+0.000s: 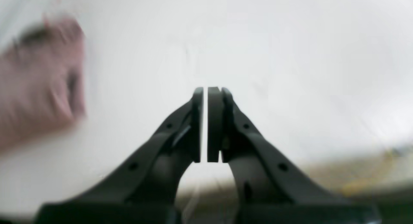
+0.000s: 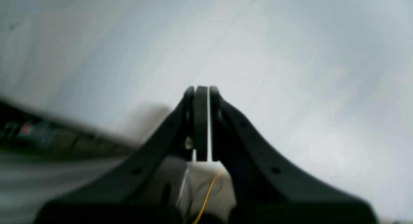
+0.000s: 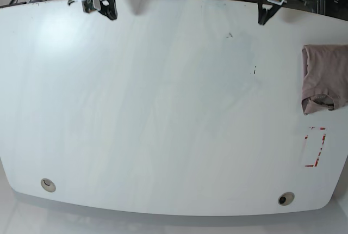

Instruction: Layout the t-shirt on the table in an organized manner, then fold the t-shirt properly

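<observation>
White glossy desk (image 3: 163,109) fills the base view, with two round grommet holes (image 3: 48,184) near its front edge and red tape marks (image 3: 315,147) at the far right. No containers anywhere on it. T-shirt (image 3: 325,79) lies folded in a compact bundle against the right edge, just above the tape marks and well apart from both arms. Left arm's fingers (image 3: 263,17) hang over the back edge, right of centre, pointing down at the desk. Right arm's fingers (image 3: 110,12) hang over the back edge at the left, tilted slightly inward. Cables run across the floor behind the desk.

Left wrist view, heavily blurred: left fingers (image 1: 205,124) nearly together, only a thin slit of light between the pads, nothing held. White desk surface (image 1: 290,72) lies behind them; the mauve t-shirt (image 1: 38,79) shows as a smear at the left edge, clear of the fingers.

Right wrist view, also blurred: right fingers (image 2: 202,124) closed to a hairline gap, gripping nothing. Desk surface (image 2: 290,88) behind; a yellow wire (image 2: 206,195) shows below, past the desk edge.
</observation>
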Tool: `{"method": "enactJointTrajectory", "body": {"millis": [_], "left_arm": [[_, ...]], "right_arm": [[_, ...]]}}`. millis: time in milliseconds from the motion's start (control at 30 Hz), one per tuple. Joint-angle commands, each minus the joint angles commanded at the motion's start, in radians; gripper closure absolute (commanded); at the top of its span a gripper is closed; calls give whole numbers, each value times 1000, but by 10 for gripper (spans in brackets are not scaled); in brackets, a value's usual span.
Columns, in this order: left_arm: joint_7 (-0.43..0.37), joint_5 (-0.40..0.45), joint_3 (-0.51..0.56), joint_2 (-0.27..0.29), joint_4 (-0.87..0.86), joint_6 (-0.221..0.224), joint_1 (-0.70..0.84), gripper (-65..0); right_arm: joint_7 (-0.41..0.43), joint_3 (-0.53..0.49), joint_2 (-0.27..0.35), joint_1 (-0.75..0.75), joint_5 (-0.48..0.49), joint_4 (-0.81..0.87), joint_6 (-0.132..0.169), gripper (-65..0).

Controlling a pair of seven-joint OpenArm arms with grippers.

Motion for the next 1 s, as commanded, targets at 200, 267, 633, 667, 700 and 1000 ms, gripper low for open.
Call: {"method": "enactJointTrajectory", "body": {"millis": [200, 267, 633, 667, 700, 1000], "left_arm": [[0, -2, 0, 8, -8, 0, 107, 0], [0, -3, 2, 9, -8, 0, 141, 0], [35, -2, 6, 35, -126, 0, 196, -1], [48, -2, 6, 35, -157, 0, 193, -1], [57, -3, 8, 34, -189, 0, 181, -1], [100, 3, 32, 29, -508, -2, -34, -1]], "right_arm": [[-2, 2, 25, -101, 38, -3, 0, -8], [-2, 3, 25, -127, 38, -8, 0, -8], [-2, -5, 35, -207, 37, -161, 0, -8], [-2, -12, 40, -203, 37, -195, 0, -8], [-2, -26, 44, -198, 37, -230, 0, -8], [3, -155, 89, -46, 35, -519, -9, -8]]}}
